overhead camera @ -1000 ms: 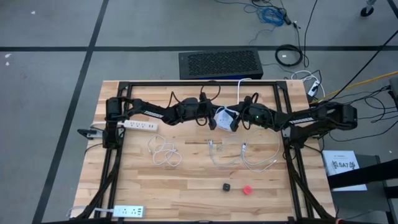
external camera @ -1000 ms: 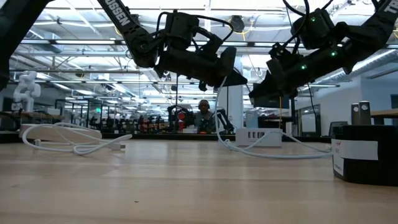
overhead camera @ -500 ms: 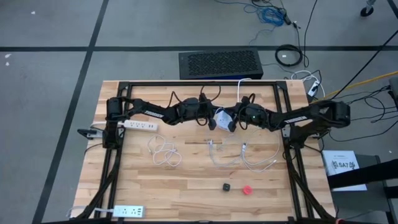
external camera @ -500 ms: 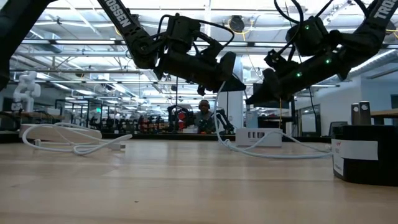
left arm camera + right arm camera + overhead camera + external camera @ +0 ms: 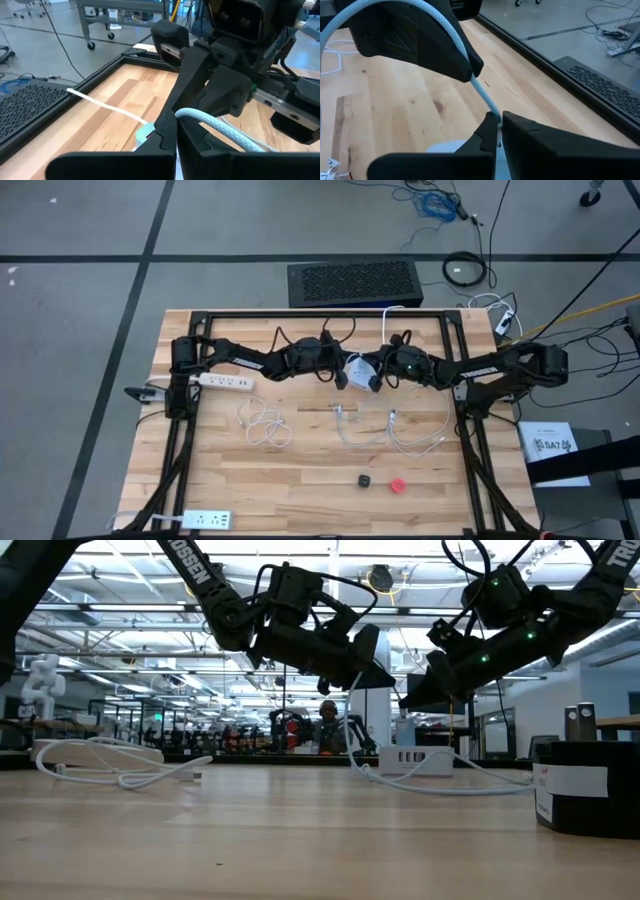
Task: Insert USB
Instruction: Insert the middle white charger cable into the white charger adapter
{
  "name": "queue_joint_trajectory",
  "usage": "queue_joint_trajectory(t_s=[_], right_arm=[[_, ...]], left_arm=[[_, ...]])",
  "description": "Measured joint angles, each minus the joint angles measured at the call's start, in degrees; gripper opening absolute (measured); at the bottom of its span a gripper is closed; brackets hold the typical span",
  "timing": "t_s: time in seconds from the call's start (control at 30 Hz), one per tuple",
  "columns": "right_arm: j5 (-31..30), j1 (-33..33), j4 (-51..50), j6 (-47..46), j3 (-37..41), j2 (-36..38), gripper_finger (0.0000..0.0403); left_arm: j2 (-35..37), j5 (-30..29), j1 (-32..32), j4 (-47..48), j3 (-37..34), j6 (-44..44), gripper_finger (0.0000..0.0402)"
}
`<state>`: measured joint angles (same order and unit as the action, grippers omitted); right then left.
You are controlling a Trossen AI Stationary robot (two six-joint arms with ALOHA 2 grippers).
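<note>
A white braided USB cable (image 5: 210,125) runs between my two grippers, which meet above the far middle of the table. My left gripper (image 5: 342,377) (image 5: 176,120) is shut on it. My right gripper (image 5: 372,375) (image 5: 499,119) faces it from the right and is shut on the same cable (image 5: 482,95). A white charger block (image 5: 360,369) with a row of ports (image 5: 410,758) sits on the table right under them, its thin white cord (image 5: 105,105) leading to the far edge. The cable's plug is hidden. My left gripper pinches the braided cable (image 5: 186,114) between its two fingers, coming level from the table's left. The cable is lifted clear there, arches out of the fingers and hangs down to the table (image 5: 356,740). My right gripper pinches the cable (image 5: 490,109) at its fingertips, coming from the table's right. The fingers hide which part of the cable they have.
Loose white cables lie on the near half (image 5: 262,425) (image 5: 345,430) (image 5: 415,435). A power strip (image 5: 225,380) lies by the left arm, another (image 5: 205,520) at the near-left corner. A black cube (image 5: 365,479) and a red piece (image 5: 398,485) sit near the front. A black frame (image 5: 320,312) rims the table.
My right gripper has closed, staying in place beside my left gripper above the charger block. My left gripper has held its place with the cable.
</note>
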<state>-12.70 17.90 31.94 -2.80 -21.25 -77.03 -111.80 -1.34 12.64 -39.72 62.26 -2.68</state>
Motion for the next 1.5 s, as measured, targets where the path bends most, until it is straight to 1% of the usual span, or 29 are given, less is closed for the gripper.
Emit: queue_joint_trajectory(t_s=[0.37, 0.67, 0.73, 0.93, 1.03, 1.13, 1.3, 1.43, 1.5], right_arm=[[3.4, 2.4, -1.4, 0.3, 0.0, 0.0, 0.0000], [3.7, 3.7, -2.3, 0.7, 0.0, 0.0, 0.0000], [3.5, 3.8, -2.3, 0.7, 0.0, 0.0, 0.0000], [2.1, 3.9, -2.7, 0.2, 0.1, 0.0, 0.0000], [2.3, 3.9, -2.7, -1.1, 0.1, 0.0, 0.0000], [4.1, 3.9, -2.2, -3.8, 0.1, -0.1, 0.0000], [5.0, 3.9, -2.6, -7.5, 0.1, -0.1, 0.0000], [6.0, 3.9, -2.8, -7.7, 0.1, -0.1, 0.0000], [5.6, 4.0, -4.9, -7.8, 0.5, -0.1, 0.0002]], left_arm=[[0.0, 0.0, -0.1, 0.1, 0.0, 0.0, 0.0002], [0.0, -0.2, -0.1, 0.3, 0.1, 0.0, 0.0002], [0.0, -0.4, -0.1, 2.5, 1.6, 0.3, 0.0002], [0.0, -2.3, -0.1, 12.8, 7.4, 3.3, 0.0002], [0.0, -2.4, -0.1, 13.3, 7.7, 3.1, 0.0002], [0.0, -2.4, -0.2, 13.3, 7.8, 1.7, 0.0002], [0.0, -2.3, -0.5, 13.4, 7.8, 1.4, 0.0002], [0.0, -2.2, -0.4, 13.6, 7.8, 0.1, 0.0002], [0.3, -1.4, -0.5, 12.7, 8.2, 0.0, 0.0002]])
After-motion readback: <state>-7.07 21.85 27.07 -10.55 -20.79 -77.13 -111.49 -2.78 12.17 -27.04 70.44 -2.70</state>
